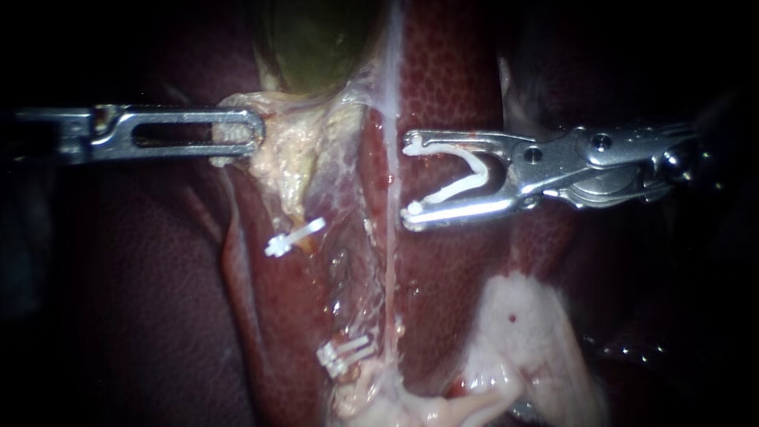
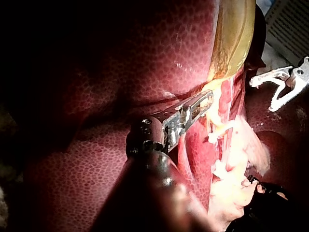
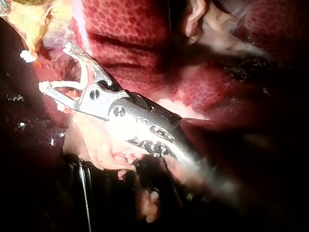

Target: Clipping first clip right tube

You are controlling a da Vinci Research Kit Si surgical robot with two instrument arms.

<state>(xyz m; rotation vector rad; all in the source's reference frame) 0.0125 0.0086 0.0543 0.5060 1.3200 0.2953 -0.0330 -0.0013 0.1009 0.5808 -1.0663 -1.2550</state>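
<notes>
My right instrument [image 1: 411, 178] comes in from the right with its jaws wide apart, carrying an open white clip [image 1: 466, 178] between them. Its tips sit just right of the thin pale right tube [image 1: 390, 229], which runs down over the liver [image 1: 451, 71]; the tube is not between the jaws. My left instrument [image 1: 251, 133] is shut on pale tissue below the green gallbladder [image 1: 312, 39]. The right wrist view shows the same clip [image 3: 79, 82] inside the spread jaws of my right instrument [image 3: 55, 67]. In the left wrist view my left instrument [image 2: 205, 100] pinches yellowish tissue.
The left tube holds a white clip [image 1: 294, 236], and two more clips [image 1: 345, 354] sit lower down. A pale fatty mass [image 1: 522, 332] lies at the lower right. Dark liver lobes flank both sides.
</notes>
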